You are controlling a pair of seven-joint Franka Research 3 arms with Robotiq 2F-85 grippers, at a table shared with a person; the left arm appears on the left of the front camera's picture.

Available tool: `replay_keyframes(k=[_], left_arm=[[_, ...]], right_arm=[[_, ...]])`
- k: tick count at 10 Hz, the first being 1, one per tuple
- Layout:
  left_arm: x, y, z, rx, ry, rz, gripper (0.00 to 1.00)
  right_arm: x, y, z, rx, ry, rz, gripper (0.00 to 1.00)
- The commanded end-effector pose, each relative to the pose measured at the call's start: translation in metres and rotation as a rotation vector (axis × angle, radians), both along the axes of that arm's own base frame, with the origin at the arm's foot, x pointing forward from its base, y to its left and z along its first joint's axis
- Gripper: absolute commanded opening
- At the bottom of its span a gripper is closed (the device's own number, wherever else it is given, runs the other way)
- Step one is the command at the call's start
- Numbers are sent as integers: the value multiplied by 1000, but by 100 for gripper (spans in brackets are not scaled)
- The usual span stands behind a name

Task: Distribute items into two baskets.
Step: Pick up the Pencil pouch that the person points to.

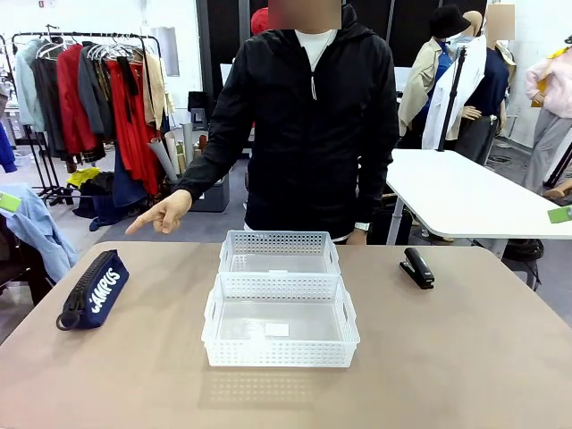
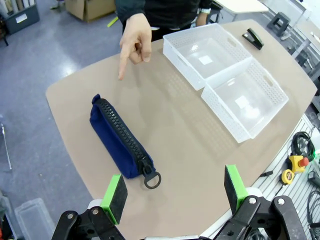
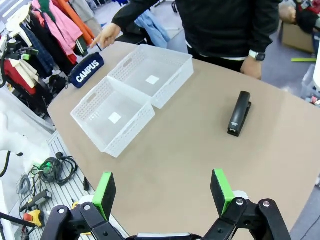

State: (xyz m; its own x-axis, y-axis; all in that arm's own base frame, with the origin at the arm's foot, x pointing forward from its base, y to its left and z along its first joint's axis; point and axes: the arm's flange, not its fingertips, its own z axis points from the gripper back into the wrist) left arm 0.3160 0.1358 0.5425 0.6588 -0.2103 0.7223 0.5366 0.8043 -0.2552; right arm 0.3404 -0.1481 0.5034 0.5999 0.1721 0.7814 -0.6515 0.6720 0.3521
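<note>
A navy pouch (image 1: pixel 94 290) with white "CAMPUS" lettering lies at the table's left; it also appears in the wrist views as the pouch (image 2: pixel 120 140) and the pouch (image 3: pixel 86 70). A small black stapler (image 1: pixel 416 267) rests at the right, seen closer as the stapler (image 3: pixel 239 113). Two white mesh baskets sit end to end mid-table: the near basket (image 1: pixel 280 354) and the far basket (image 1: pixel 279 239), both empty. My left gripper (image 2: pixel 175 192) hangs open above the pouch's ring end. My right gripper (image 3: pixel 162 192) is open over bare table short of the stapler. A person's hand (image 1: pixel 165 213) points toward the pouch.
The person stands at the far edge in a black jacket, the other hand (image 3: pixel 251 67) resting by the table. A clothes rack (image 1: pixel 89 89) stands back left and a white table (image 1: pixel 465 192) back right. Cables and tools (image 3: pixel 45 172) lie below the table's near edge.
</note>
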Motion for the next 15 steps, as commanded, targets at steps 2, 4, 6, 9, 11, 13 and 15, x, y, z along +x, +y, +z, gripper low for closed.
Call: replay_keyframes(k=[2,4,6,9,11,13,15], left_arm=[[1,1,-1,-8,-10,-17,100],[1,1,-1,-8,-10,-17,100],[1,1,-1,-8,-10,-17,100],[1,1,-1,-8,-10,-17,100],[1,1,-1,-8,-10,-17,100],[1,1,-1,-8,-10,-17,100],[1,1,-1,-8,-10,-17,100]], right_arm=[[2,0,2,14,-28,11,100],[2,0,2,14,-28,11,100],[2,0,2,14,-28,11,100],[2,0,2,14,-28,11,100],[2,0,2,14,-28,11,100],[2,0,2,14,-28,11,100],[2,0,2,14,-28,11,100]])
